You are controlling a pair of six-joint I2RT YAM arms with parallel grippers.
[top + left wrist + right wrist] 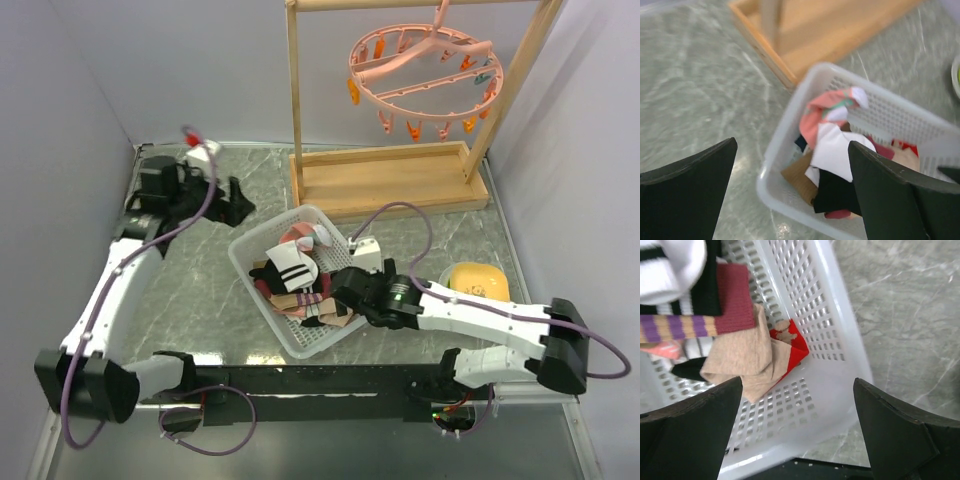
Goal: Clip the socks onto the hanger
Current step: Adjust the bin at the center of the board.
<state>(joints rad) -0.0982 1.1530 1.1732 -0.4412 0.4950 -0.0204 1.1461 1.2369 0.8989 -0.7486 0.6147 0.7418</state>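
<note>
The socks [292, 278] are heaped in the basket [300, 348] just beneath the wide-spread right gripper [343, 292]; the left gripper [236, 203], likewise spread, is found farther off.

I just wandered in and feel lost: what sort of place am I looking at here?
Probably a robot test bench staged as a laundry chore, not a home: a left arm and right arm bolted to a walled-in tabletop, a basket of socks, and a clip hanger hung on a wooden rack.

I can read no text, label, brand or number in any of my views; nothing legible on the socks [295, 275], hanger [430, 80] or basket [247, 272].
</note>
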